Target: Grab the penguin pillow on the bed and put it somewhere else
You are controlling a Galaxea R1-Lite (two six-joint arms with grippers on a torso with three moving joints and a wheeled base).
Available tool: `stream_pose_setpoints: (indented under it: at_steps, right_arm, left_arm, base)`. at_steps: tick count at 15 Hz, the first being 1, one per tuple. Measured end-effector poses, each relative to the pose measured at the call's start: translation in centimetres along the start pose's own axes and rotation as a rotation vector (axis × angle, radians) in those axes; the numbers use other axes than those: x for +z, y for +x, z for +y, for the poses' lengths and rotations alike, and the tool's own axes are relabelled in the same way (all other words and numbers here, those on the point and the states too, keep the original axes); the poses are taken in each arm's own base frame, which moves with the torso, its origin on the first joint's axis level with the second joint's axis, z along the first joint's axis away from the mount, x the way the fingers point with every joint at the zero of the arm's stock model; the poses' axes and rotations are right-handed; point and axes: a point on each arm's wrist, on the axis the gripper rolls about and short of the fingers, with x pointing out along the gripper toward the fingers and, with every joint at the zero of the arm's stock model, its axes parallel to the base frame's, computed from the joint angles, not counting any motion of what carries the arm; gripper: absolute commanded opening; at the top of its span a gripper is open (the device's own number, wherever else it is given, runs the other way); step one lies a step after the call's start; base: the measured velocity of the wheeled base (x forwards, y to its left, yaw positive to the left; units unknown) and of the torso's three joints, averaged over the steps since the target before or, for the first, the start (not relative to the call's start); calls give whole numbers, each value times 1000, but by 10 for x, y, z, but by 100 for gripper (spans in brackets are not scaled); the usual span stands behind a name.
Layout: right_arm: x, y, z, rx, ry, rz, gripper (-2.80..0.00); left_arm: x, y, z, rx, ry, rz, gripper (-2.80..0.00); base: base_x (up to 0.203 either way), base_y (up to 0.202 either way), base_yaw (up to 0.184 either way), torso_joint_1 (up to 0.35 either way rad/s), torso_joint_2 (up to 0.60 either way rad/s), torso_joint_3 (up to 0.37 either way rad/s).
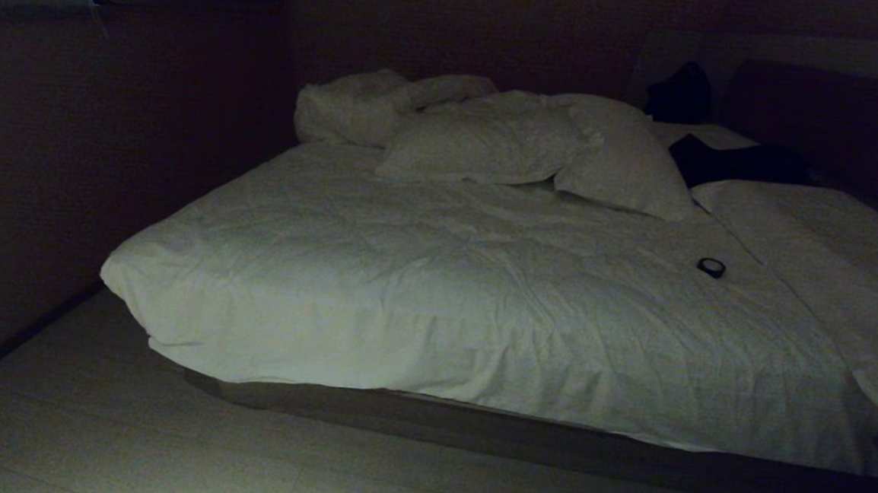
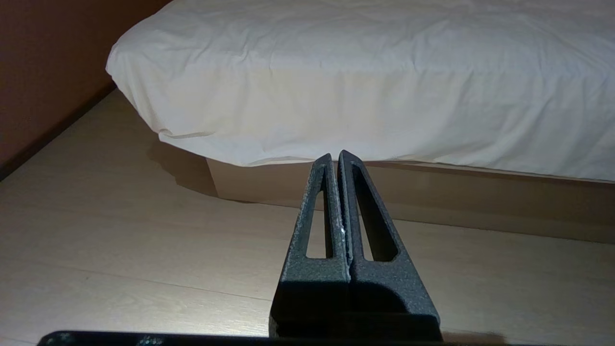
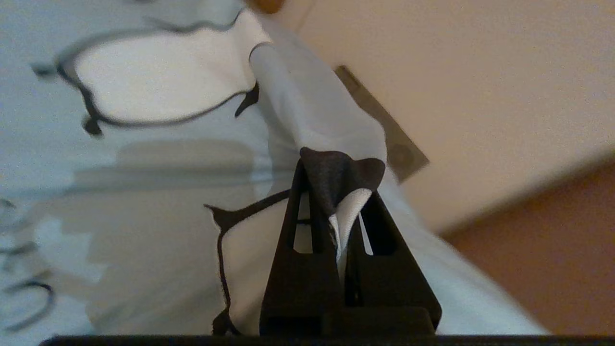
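Grey-blue fabric of penguin pillow point(image 3: 158, 202) pinched in right tool point(image 3: 338, 211), left of frame, off bed point(image 1: 436, 292); left tool point(image 2: 335, 156) pressed together, idle; carry step; next: choose drop spot, release.

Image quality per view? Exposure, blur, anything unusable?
Head view: badly underexposed, bed dim greenish, walls nearly black. Left wrist view: bright, sharp, duvet edge casts a shadow on the floor. Right wrist view: penguin pillow fills the left of the frame, background motion-blurred, right gripper silhouetted dark.
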Motion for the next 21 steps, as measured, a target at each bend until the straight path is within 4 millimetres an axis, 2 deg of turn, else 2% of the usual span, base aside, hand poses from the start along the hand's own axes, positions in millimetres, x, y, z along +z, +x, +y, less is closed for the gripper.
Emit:
stream_pose_setpoints:
  at_steps: [3, 8, 11, 14, 17, 21]
  right_arm:
    - [-14, 0, -16, 55, -68, -23, -280]
    - [-48, -9, -54, 50, -147, -14, -280]
    - [-83, -5, -83, 31, -150, 25, -280]
    - [-130, 3, -114, -4, -125, 72, -280]
    - [-175, 2, -146, -66, -107, 102, -280]
    - [-209, -8, -173, -132, -126, 108, -280]
  left_arm:
    - [0, 0, 0, 1, 0, 0, -280]
    - [0, 0, 0, 0, 0, 0, -280]
    - [0, 0, 0, 1, 0, 0, -280]
    - [0, 0, 0, 1, 0, 0, -280]
    - [0, 0, 0, 1, 0, 0, -280]
    - [0, 0, 0, 1, 0, 0, -280]
  base:
    - [0, 0, 0, 0, 0, 0]
    - [0, 0, 0, 0, 0, 0]
    - [0, 0, 0, 0, 0, 0]
    - [0, 0, 0, 0, 0, 0]
    - [0, 0, 0, 0, 0, 0]
    - [0, 0, 0, 0, 0, 0]
